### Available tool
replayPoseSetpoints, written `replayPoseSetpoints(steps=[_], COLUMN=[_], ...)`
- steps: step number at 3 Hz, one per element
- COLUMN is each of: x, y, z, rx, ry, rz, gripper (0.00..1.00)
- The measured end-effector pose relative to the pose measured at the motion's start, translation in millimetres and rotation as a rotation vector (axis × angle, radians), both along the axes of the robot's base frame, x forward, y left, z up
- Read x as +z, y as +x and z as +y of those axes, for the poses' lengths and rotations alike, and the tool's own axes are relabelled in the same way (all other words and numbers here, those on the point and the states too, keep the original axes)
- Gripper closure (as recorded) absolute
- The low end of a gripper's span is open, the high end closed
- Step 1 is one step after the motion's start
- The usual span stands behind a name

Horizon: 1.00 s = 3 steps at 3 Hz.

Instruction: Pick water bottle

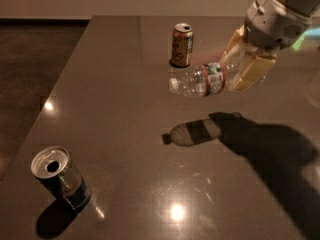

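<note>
You had the gripper up at the right of the table, well above its surface, and its jaws were closed on the base end of the water bottle. The bottle lay level in the air with its white cap pointing left. Its shadow fell on the table below and apart from it, so I judged it fully off the surface. The pick looked nearly done, with only a steady carry left.

The hold was at one end, not the middle, so most of the bottle's length stuck out past the jaws. I judged that a quick turn of the wrist could lever it loose. You did best to keep the squeeze as it was and raise in a straight, slow line. Thin ribbed plastic probably gives under pressure, so clamping harder might have buckled it and let it slip.

The orange-brown can stood upright further back on the table, near the cap end in this view. A sweep to the left risked a knock, so you were wise to keep any travel upward. The blue can stood at the near left corner, well apart and no concern.
</note>
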State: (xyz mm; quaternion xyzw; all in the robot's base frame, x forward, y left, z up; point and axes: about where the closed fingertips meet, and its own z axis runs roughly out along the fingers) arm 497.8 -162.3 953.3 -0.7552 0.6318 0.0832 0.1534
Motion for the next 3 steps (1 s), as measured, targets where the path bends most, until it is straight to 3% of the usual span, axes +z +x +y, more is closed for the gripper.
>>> replayPoseSetpoints(steps=[1,3], x=[30,37], y=[11,28], z=[8,17], rx=[-0.002,-0.018], ry=[0.051,0.079], rz=[-0.042,-0.107], gripper=[1.00,1.00])
